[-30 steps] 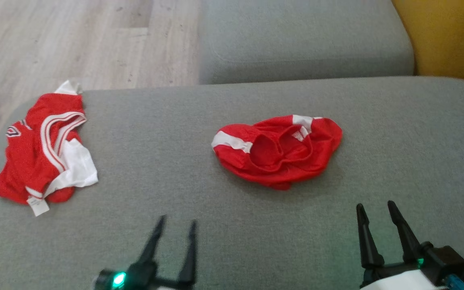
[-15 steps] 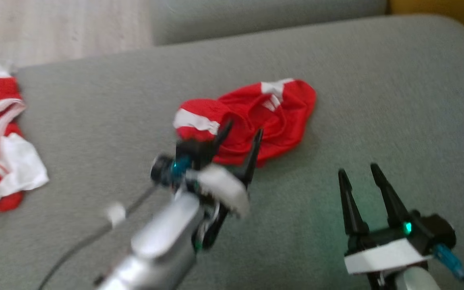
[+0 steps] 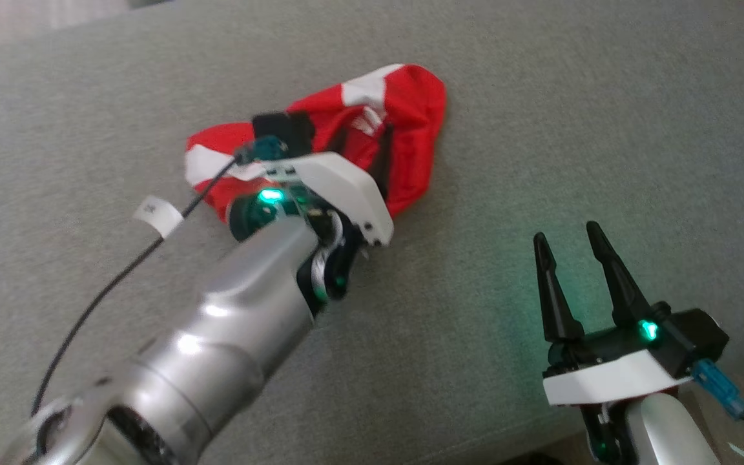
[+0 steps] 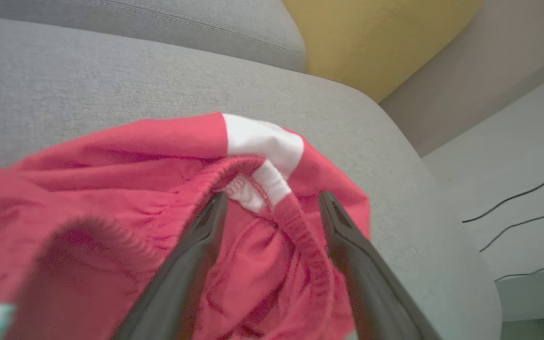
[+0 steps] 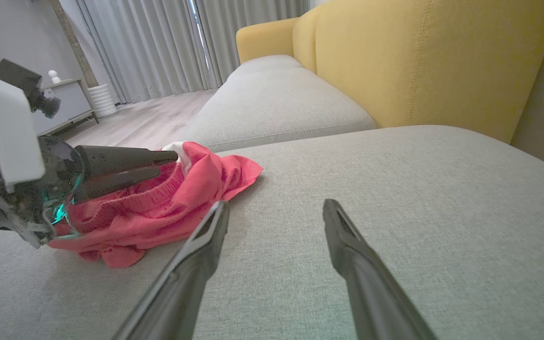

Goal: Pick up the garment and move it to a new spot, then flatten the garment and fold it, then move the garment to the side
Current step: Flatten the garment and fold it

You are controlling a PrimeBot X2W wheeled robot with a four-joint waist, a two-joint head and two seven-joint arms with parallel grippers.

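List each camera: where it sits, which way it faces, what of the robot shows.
Head: above, looking down at the grey cushion; left gripper at the red garment, right gripper lower right.
Left wrist: along its own open jaws, into the garment.
Right wrist: low, along its jaws, across the cushion toward the yellow backrest.
Wrist views share the backrest.

Mostly hidden behind own wrist housing (image 3: 340, 187) in head view: left claw (image 3: 360, 143), also mid garment (image 3: 414, 103). Cropped at left & btm edges in left wrist view, blurry nr lens. Touching cloth or not: can't tell
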